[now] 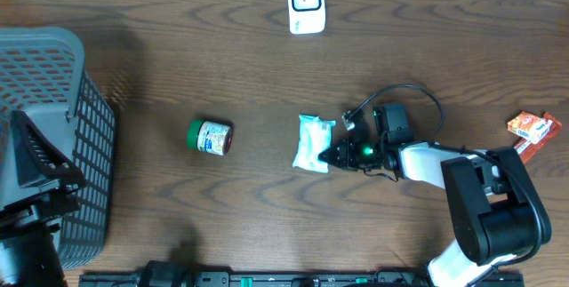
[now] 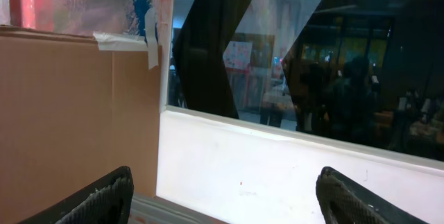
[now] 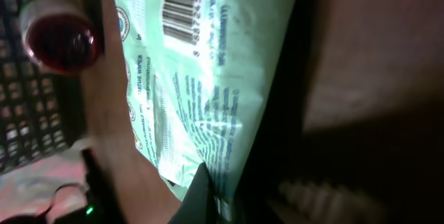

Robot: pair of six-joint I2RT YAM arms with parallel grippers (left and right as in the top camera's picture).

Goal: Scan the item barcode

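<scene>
Wipes packet (image 1: 314,142), pale green and printed, lies flat on the wooden counter (image 1: 222,65) just right of the middle of the overhead frame. The right tool (image 1: 331,155) is at the packet's right-hand edge and clenched on it, its arm reaching in from the lower right of the frame. In the right wrist view the packet fills the centre, with one dark finger (image 3: 198,197) against its lower edge. The barcode (image 3: 184,1) shows at the top of that view, facing the camera.

The white scanner (image 1: 306,3) stands at the top centre of the overhead frame, well apart from the packet. A small jar (image 1: 209,137) lies on its side left of the packet, with bare wood between them. A grey mesh basket (image 1: 53,83) takes up the left edge of the frame. An orange packet (image 1: 533,129) sits near the right edge.

The left tool (image 2: 225,196) is released. Its two dark fingers stand far apart at the bottom of the left wrist view with nothing between them, facing a white wall and a dark window.
</scene>
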